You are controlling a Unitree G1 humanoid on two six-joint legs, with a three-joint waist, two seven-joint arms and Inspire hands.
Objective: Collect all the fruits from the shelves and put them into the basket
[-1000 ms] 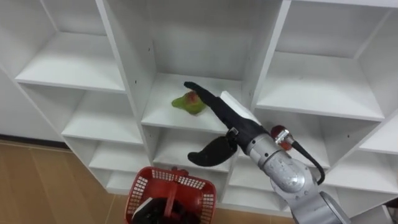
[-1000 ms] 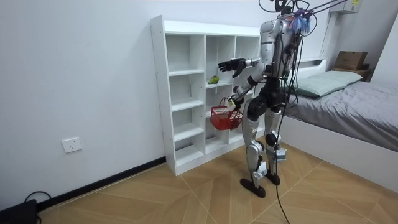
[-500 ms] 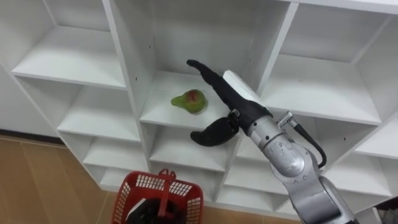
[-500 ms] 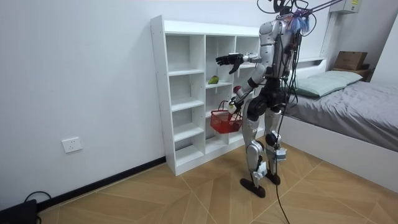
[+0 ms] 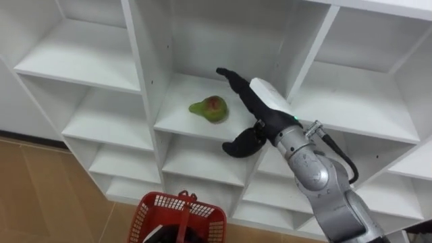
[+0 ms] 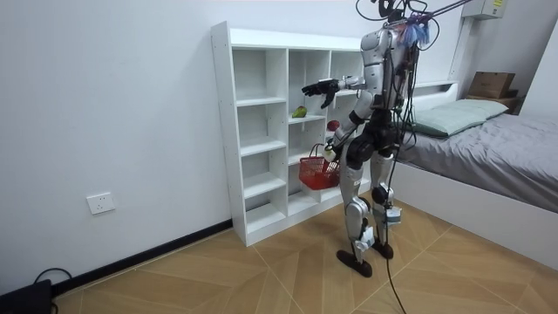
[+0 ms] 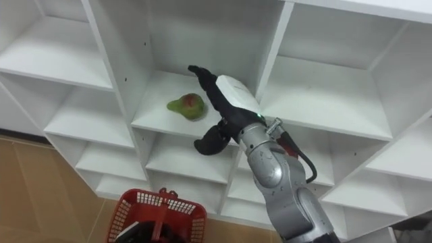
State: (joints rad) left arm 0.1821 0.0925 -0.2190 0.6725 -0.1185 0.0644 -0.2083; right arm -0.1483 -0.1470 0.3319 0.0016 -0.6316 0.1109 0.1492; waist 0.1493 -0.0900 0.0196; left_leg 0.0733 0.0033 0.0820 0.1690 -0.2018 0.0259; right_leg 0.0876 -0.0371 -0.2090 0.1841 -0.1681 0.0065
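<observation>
robot standing on the wooden floor [image 6: 261, 270] before a white closet [image 5: 142, 74] of open compartments set against the wall, with a bed [image 6: 488, 148] behind it at the room view's right. the task's thing, a green pear [image 5: 209, 108] with a reddish blush, lies on its side on the shelf board [image 5: 177, 118] of the middle column, in the compartment at about the height of the robot's chest, nearer the left wall of that compartment than the right. the right hand [image 5: 263, 111] is raised into the mouth of the same compartment, just to the right of the pear; it is released, with fingers [image 5: 229, 75] held straight and pointing toward the back panel and the thumb [image 5: 239, 145] spread apart below the front edge of the shelf. a narrow strip of shelf shows between the hand and the pear, so the two look apart and the fruit is not grasped. the left hand [image 6: 330, 150] is held low in front of the hips at the top of a red basket [image 5: 179, 206], which hangs beneath the pear's compartment; whether that hand is clenched on the handle cannot be told. the compartments around the pear's own are bare white boards, except one to the lower right, where a red fruit sits partly hidden behind the right wrist.
</observation>
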